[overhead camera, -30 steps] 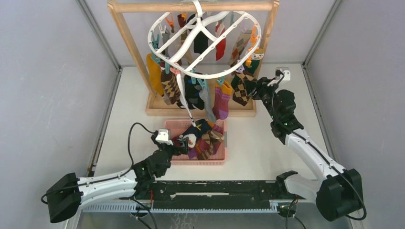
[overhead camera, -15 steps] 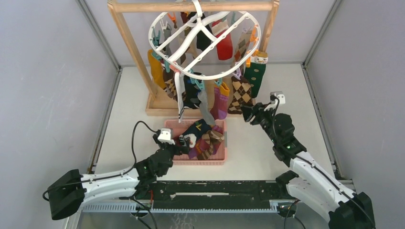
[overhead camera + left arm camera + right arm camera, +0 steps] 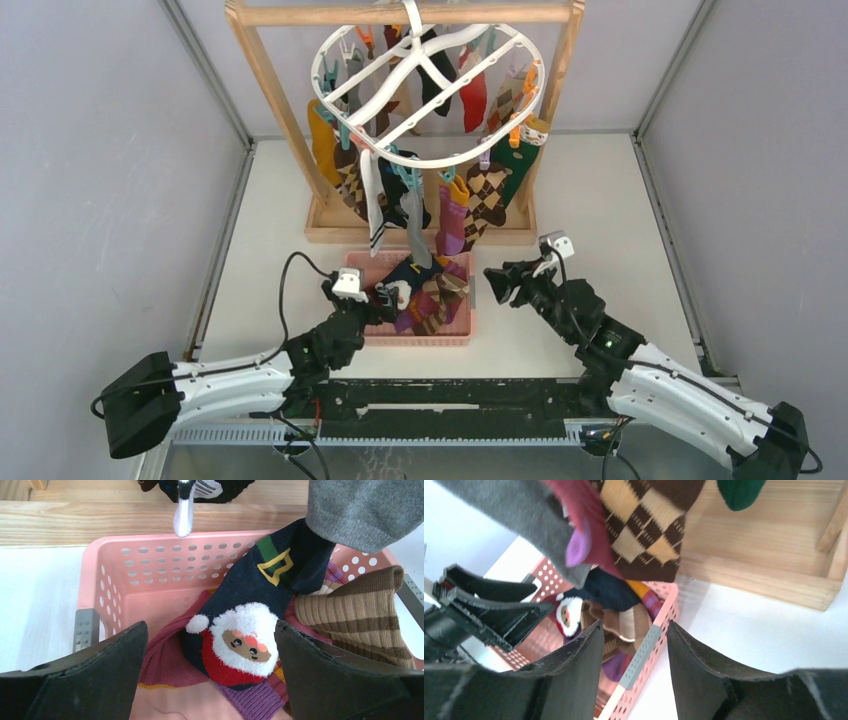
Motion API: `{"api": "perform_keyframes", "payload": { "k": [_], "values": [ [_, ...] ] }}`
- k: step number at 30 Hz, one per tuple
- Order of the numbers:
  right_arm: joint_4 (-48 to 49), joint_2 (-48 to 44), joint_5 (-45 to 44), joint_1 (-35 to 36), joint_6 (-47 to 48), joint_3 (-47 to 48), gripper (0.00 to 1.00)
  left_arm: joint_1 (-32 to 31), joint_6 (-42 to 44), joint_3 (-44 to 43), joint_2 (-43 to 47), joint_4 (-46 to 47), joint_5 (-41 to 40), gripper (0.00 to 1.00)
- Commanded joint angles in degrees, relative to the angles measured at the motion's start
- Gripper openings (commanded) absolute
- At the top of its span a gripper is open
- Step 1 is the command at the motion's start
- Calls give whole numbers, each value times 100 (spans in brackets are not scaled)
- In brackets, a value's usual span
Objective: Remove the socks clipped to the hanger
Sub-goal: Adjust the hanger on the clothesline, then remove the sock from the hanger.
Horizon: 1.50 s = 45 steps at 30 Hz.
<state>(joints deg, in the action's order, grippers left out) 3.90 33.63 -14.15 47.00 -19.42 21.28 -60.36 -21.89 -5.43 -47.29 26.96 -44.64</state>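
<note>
Left pincer (image 3: 210, 630): spread wide, empty, hovering over the Santa sock (image 3: 240, 645) in the pink basket (image 3: 150, 555).
Right pincer (image 3: 635, 627): spread, nothing between its jaws, well above the surface (image 3: 600, 200) just right of the basket.
Socks (image 3: 487, 195) hang clipped round the hanger (image 3: 437, 162) on the wooden stand (image 3: 330, 225) behind the basket.
Judgement: next pick. Grip 1 sock low on its fabric and pull straight down; the hanger likely swings.
</note>
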Motion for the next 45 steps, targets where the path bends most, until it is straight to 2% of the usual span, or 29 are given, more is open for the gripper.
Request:
{"api": "perform_keyframes", "payload": {
  "k": [1,6,11,23,33,45],
  "values": [
    [-44,-83,-717,751,83,-27,57,-20,32,-351,-85,125,17,100],
    [503,174,-1227,1691,396,-3,57,-20,38,-389,-195,179,29,100],
    [1201,715,-1710,2088,820,158,58,-29,9,-411,-222,184,51,100],
    [3239,2074,-1364,1839,1293,298,56,-29,38,-290,80,126,123,100],
    [3862,2816,-1154,1732,1185,663,55,-30,37,-220,202,87,97,100],
    [4291,4065,-813,1289,853,1144,53,-46,10,-103,587,-108,54,100]
  ]
}}
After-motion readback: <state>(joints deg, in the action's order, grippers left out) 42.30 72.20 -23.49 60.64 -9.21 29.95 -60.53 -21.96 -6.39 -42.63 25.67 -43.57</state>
